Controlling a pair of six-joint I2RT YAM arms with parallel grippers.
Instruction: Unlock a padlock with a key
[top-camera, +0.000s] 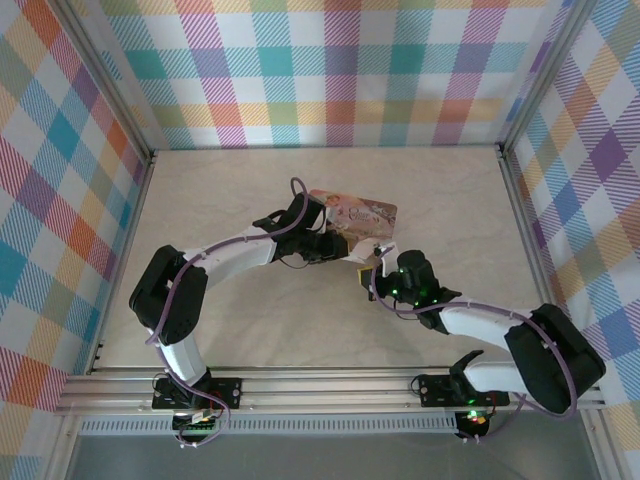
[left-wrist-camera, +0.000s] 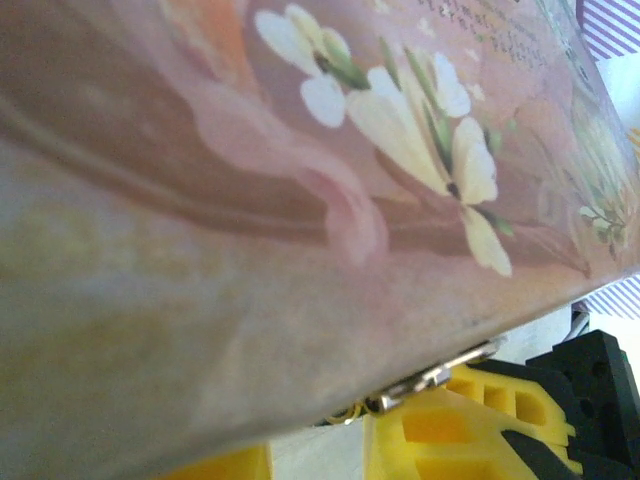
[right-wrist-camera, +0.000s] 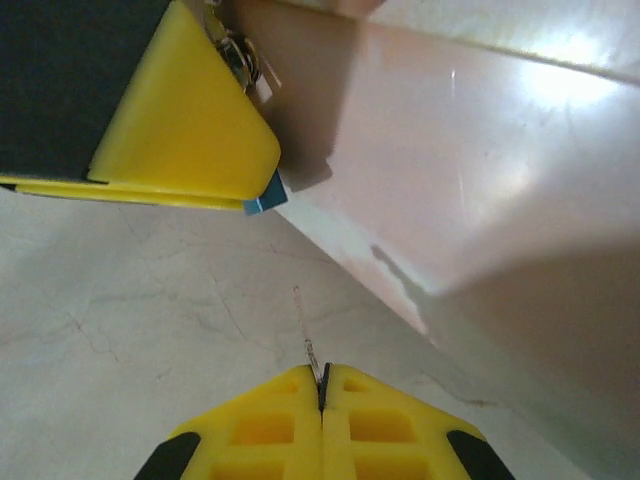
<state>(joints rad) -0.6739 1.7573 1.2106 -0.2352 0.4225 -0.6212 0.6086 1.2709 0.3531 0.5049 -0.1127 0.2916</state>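
Padlock, blue corner beside left jaws, their gap unclear, right jaws pinched on thin key, pink box print illegible

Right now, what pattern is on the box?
The box is pink with white flowers; left wrist view shows it best.

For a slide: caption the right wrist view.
Right hand, shut, faces the tiny blue padlock at a yellow finger, beside the pink box.

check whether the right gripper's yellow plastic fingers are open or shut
Shut: in the right wrist view the right gripper's fingertips meet, pinching a thin metal sliver, likely the key.
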